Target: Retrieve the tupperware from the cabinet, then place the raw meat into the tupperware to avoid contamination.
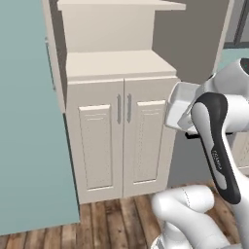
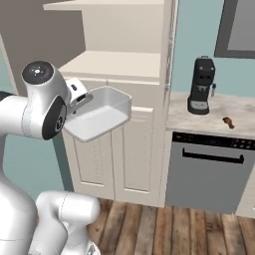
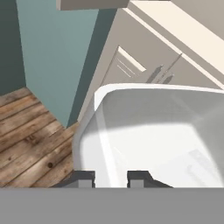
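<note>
Tupperware (image 2: 99, 115) | rim pinched between tool (image 3: 111, 178) fingers; held in air | upper cabinet (image 1: 119, 141) doors open, lower ones closed

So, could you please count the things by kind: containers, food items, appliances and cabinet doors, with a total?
Containers: 1, the tupperware, held in the pincer.
Food items: 1, the raw meat.
Appliances: 2, the coffee machine and the dishwasher.
Cabinet doors: 4, the upper two open, the lower two shut, on the cabinet.
Total: 8
</note>
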Tool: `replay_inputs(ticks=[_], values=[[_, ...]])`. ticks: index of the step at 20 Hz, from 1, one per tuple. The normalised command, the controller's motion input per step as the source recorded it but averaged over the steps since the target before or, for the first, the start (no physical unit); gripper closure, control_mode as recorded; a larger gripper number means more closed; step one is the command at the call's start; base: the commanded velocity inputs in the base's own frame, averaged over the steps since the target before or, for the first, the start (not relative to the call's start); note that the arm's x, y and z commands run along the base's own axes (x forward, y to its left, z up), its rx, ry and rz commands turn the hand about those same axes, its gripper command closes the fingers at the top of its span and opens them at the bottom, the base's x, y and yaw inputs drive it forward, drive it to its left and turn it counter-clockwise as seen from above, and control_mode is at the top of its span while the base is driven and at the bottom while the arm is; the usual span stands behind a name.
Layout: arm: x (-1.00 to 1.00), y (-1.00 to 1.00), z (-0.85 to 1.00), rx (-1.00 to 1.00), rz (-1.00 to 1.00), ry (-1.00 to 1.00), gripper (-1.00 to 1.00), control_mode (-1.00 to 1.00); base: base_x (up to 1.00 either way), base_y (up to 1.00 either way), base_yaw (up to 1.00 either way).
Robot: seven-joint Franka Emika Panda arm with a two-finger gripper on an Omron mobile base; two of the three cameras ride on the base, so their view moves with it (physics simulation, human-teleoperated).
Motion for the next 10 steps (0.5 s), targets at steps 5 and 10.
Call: replay_inputs(ticks=[5,10], values=[[0.00,0.00,0.00,0.00,0.00,0.00,1.00,1.00,-0.27,-0.42,0.02],[0.00,0.00,0.00,0.00,0.00,0.00,1.00,1.00,-0.03,-0.51,0.01]])
